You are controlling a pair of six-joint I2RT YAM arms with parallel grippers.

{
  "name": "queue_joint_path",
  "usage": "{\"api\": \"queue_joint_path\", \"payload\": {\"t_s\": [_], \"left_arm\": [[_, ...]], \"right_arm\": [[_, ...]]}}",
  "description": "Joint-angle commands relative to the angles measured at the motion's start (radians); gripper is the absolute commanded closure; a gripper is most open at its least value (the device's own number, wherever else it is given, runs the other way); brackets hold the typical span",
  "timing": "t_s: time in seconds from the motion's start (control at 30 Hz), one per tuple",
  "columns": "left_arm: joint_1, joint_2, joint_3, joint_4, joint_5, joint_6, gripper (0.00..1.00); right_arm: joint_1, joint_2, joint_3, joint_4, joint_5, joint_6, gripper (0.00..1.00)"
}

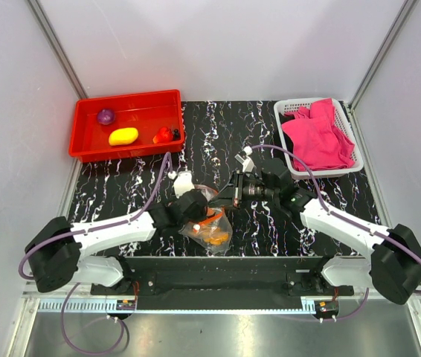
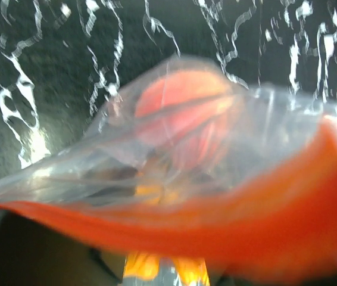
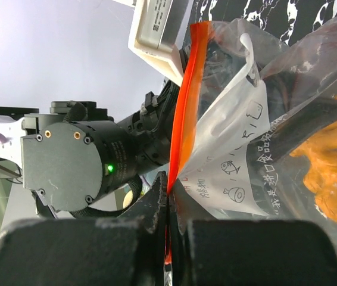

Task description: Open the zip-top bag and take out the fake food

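The zip-top bag (image 1: 212,229) lies between both arms at the table's near middle. My right gripper (image 3: 167,190) is shut on its orange-red zip strip (image 3: 183,107), pinching one lip at the mouth. My left gripper (image 1: 195,207) sits at the bag's left side, by the mouth. In the left wrist view the bag (image 2: 264,137) and its blurred strip (image 2: 216,226) hide that gripper's jaws. An orange peach-like ball (image 2: 183,110) and a cluster of orange bits (image 3: 335,167) are inside the bag. A purple piece (image 1: 105,116), a yellow piece (image 1: 123,136) and a red piece (image 1: 163,134) of fake food lie in the red tray (image 1: 91,152).
A white basket (image 1: 292,111) holding a pink cloth (image 1: 318,137) stands at the back right. The red tray is at the back left. The left arm's grey wrist housing (image 3: 67,161) sits close beside my right gripper. White walls enclose the table on three sides.
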Motion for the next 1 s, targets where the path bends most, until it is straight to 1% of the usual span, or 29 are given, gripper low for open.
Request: {"api": "queue_joint_path", "payload": {"t_s": [0.0,0.17,0.3,0.4,0.43,0.47,0.57,0.67,0.87,0.97], "left_arm": [[0.004,-0.070,-0.008,-0.021,0.103,0.037,0.58],[0.004,0.013,0.029,-0.033,0.161,0.076,0.68],[0.005,0.087,0.055,-0.042,0.183,0.079,0.68],[0.004,0.148,0.095,-0.082,0.184,0.082,0.69],[0.004,0.160,0.101,-0.090,0.175,0.085,0.67],[0.004,0.174,0.104,-0.096,0.168,0.082,0.60],[0.004,0.180,0.097,-0.093,0.138,0.079,0.54],[0.004,0.199,0.091,-0.064,0.134,0.077,0.52],[0.005,0.249,0.068,0.050,0.154,0.051,0.47],[0.007,0.297,0.066,0.085,0.181,0.048,0.40]], "right_arm": [[0.006,-0.049,0.016,-0.017,-0.008,-0.040,1.00],[0.006,-0.046,0.018,-0.018,-0.006,-0.045,1.00],[0.006,-0.051,0.016,-0.032,0.000,-0.054,1.00],[0.005,-0.049,0.013,-0.034,0.003,-0.057,1.00],[0.006,-0.048,0.010,-0.034,0.003,-0.059,1.00],[0.006,-0.046,0.010,-0.034,0.003,-0.060,1.00],[0.006,-0.042,0.007,-0.034,0.003,-0.065,1.00],[0.006,-0.035,0.009,-0.032,0.001,-0.066,1.00],[0.006,-0.022,0.012,-0.027,-0.003,-0.068,1.00],[0.006,-0.022,0.010,-0.027,-0.003,-0.068,1.00]]}}
